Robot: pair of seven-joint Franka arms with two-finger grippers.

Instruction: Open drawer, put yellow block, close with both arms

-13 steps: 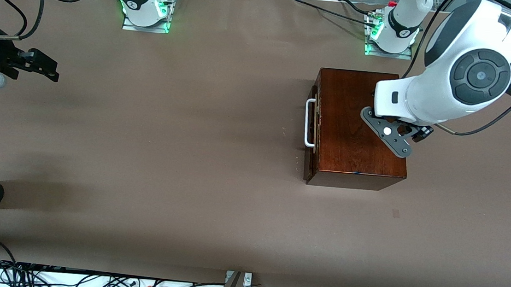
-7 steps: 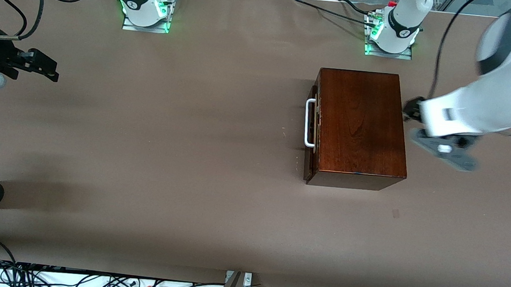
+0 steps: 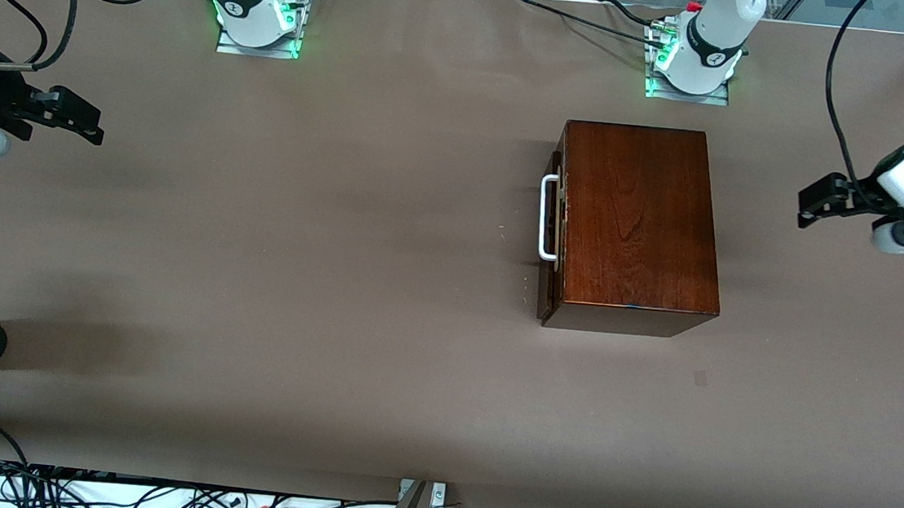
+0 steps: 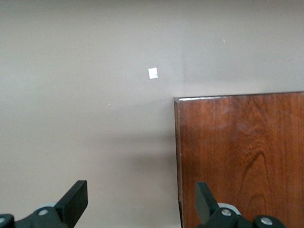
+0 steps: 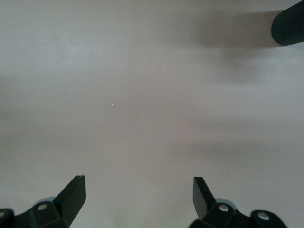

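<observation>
Drawer: shut in the mahogany box.
Yellow block: unseen, presumably inside.
Left gripper: spread, empty, beside the box.
Right gripper: spread, empty, well apart from the box.
Risk: a careless return sweep could knock the box.

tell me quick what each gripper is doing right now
Left gripper: open, holding nothing, over the table beside the wooden box.
Right gripper: open, holding nothing, over bare table.

Probably a robotics lab: green-lit arm bases, loose cables, brown table.
</observation>
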